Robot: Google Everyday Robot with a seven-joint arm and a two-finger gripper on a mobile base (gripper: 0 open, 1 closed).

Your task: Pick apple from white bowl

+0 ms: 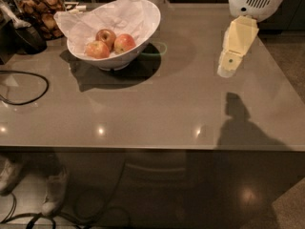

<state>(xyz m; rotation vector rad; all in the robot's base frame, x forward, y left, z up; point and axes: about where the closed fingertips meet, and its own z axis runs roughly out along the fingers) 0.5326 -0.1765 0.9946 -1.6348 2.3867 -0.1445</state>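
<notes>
The white bowl gleams, glossy and smooth all round its wall. It's lined with crumpled white paper, matt and creased. In the bowl, on the right of the three, the apple has smooth skin with a faint sheen. Under the bowl, the tabletop is polished and throws back spots of light. Well to the right of the bowl hangs the gripper, pale yellow, matt, perhaps hard plastic. Left of the bowl lies a dull black cable.
</notes>
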